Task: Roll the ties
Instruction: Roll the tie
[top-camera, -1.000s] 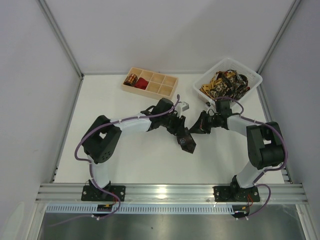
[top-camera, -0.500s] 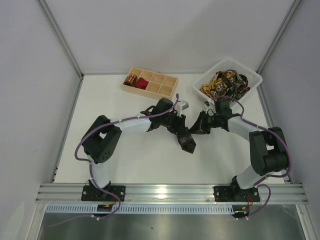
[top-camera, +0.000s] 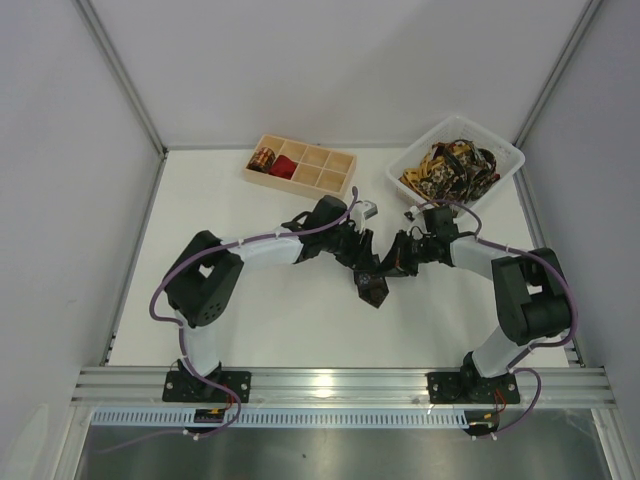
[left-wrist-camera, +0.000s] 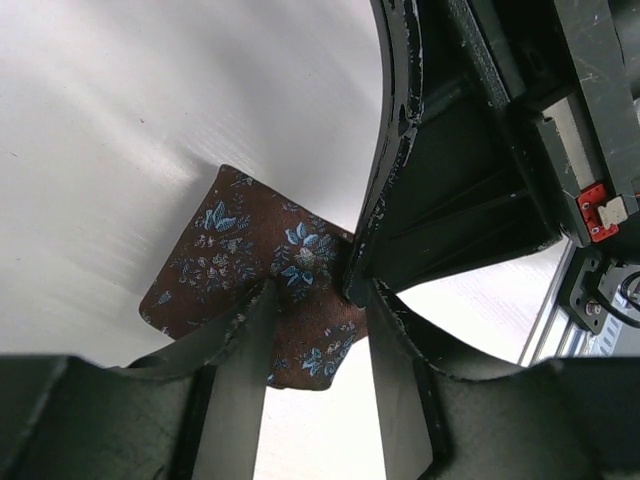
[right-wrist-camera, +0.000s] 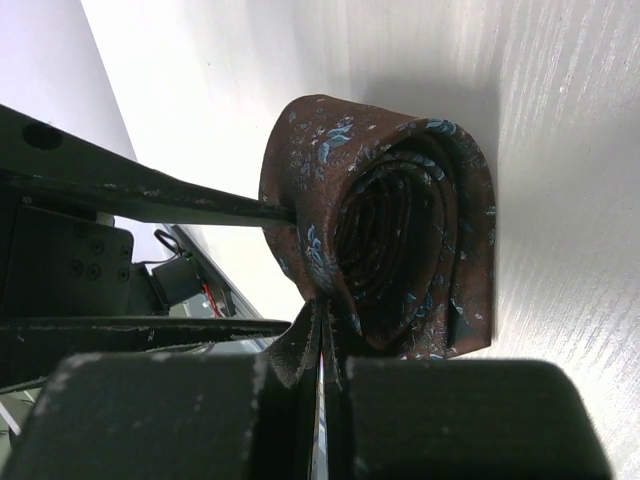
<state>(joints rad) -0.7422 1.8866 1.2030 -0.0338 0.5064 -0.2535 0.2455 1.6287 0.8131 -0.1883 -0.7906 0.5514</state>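
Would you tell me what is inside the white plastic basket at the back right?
A tangled heap of gold-and-black patterned ties fills the white plastic basket; whatever lies under the heap is covered.

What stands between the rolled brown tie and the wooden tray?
Nothing lies on the table between the brown tie and the wooden tray. Only the left arm's wrist hangs above that stretch.
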